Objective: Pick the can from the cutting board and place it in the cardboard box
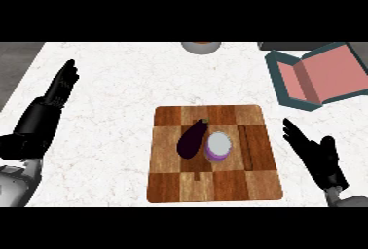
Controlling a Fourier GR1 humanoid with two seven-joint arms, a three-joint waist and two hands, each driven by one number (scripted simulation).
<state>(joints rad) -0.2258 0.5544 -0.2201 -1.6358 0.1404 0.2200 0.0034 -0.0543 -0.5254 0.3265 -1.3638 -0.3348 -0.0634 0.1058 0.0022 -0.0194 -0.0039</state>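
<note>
White marble worktop (115, 87), wooden cutting board (215, 187) at centre, open cardboard box (323, 73) far right, left robot hand (61, 85) resting at left, fingers straight, right robot hand (320, 158) spread open beside the board, eggplant (192, 138) beside the can (219, 146) on the board.

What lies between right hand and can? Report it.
Head view: a thin wooden rod on the cutting board, and counter between the right hand and the can.

Top edge slices a grey round vessel (200, 46), bowl or pot, can't tell. The cardboard box (338, 73) runs off the right side; the can (219, 146) shows mostly its top.
</note>
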